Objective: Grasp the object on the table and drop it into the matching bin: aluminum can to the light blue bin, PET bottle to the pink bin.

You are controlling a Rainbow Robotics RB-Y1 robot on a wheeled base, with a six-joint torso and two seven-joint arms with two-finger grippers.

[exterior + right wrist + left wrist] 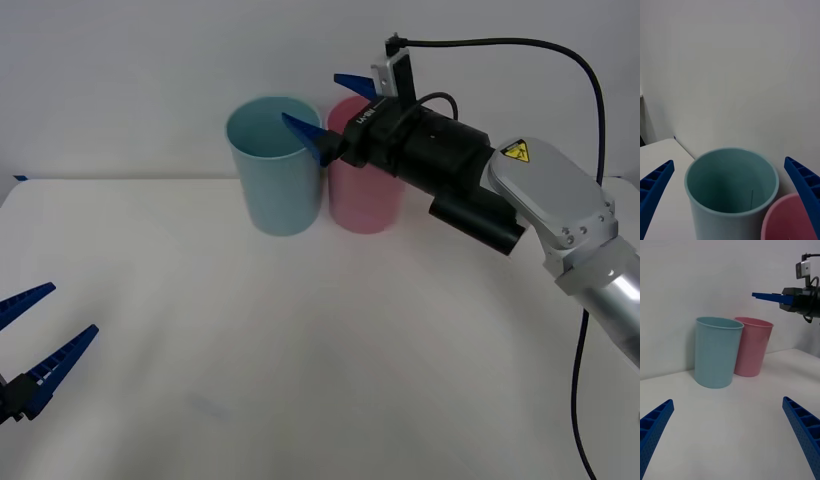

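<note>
The light blue bin [272,175] and the pink bin [362,203] stand side by side at the back of the white table [300,350]. My right gripper [309,97] hovers open just above the two rims, between the bins. Nothing is between its fingers. In the right wrist view that gripper [728,161] looks down into the light blue bin [715,225], with the pink bin [790,219] beside it. The blue bin's floor is hidden. The aluminum can and the PET bottle are out of view. My left gripper [72,309] stands open well above the table's near left.
A plain white wall rises right behind the bins. A black cable [590,100] arcs over the right arm. From the left wrist view, bare table lies between the left gripper [727,400] and the light blue bin [717,352] and pink bin [752,348].
</note>
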